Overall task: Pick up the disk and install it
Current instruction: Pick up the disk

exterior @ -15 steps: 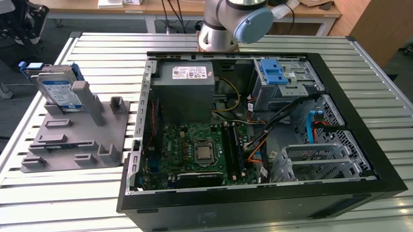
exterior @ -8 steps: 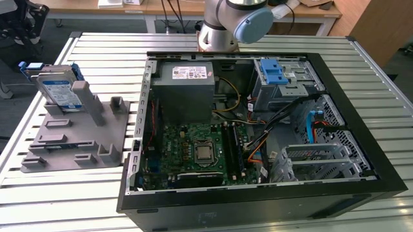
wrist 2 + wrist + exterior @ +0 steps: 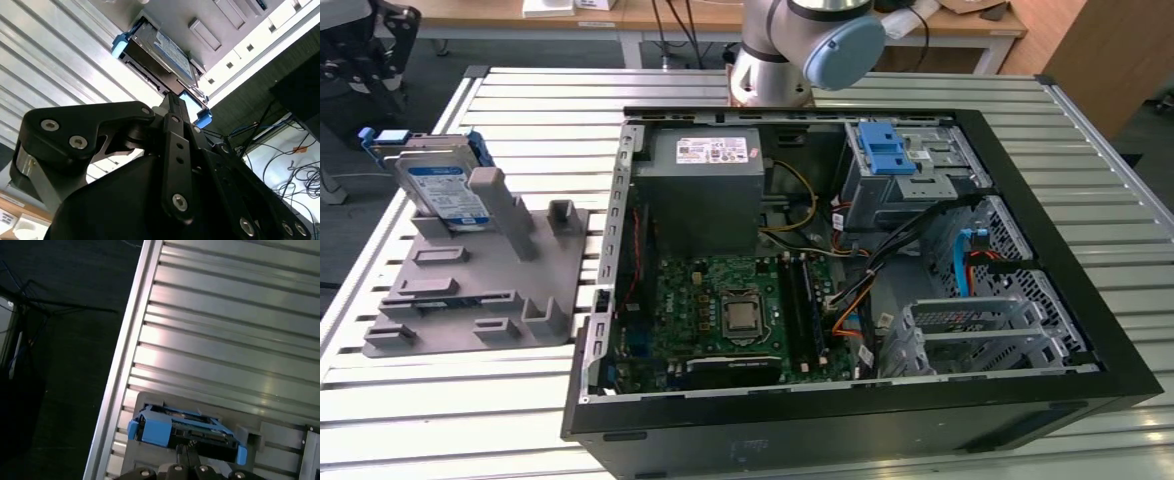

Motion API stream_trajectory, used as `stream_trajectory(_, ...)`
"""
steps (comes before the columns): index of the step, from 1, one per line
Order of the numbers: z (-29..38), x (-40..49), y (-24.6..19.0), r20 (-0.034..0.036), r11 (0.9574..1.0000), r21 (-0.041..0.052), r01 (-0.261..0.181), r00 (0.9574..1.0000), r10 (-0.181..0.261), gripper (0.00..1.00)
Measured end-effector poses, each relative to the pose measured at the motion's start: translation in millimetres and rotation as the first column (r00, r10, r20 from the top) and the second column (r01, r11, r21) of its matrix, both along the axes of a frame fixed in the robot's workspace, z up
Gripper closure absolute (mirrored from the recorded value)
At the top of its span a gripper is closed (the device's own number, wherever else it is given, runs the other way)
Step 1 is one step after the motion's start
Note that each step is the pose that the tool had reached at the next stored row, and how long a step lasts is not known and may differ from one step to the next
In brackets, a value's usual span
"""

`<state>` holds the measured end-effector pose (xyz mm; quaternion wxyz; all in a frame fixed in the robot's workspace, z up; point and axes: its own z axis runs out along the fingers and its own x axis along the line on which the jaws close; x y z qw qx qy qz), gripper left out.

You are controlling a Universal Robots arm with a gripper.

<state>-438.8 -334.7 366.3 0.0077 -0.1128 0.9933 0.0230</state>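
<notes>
The disk (image 3: 440, 186) is a silver drive with a white-and-blue label in a bright blue carrier. It stands on edge in a slot of the grey holder (image 3: 467, 290), at the exterior view's left. In the first wrist view the disk (image 3: 186, 432) lies just beyond my gripper (image 3: 188, 454), whose two thin fingertips sit pressed together and hold nothing. In the second wrist view a black finger (image 3: 174, 107) points at the disk (image 3: 159, 52) with a small gap between them. The tool's dark body (image 3: 360, 55) hangs above the holder's far corner.
An open black computer case (image 3: 1014, 300) lies on the slatted metal table (image 3: 520, 100), with a grey power-supply box (image 3: 707, 180), a motherboard (image 3: 734, 310) and a drive cage with a blue latch (image 3: 886, 150). The table edge (image 3: 120, 365) and dark floor are close beside the holder.
</notes>
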Motion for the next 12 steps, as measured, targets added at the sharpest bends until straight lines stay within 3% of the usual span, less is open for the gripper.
stream_trajectory(12,0.0,0.0,0.0,0.0,1.0,0.0,-0.007,1.0,0.007,0.89)
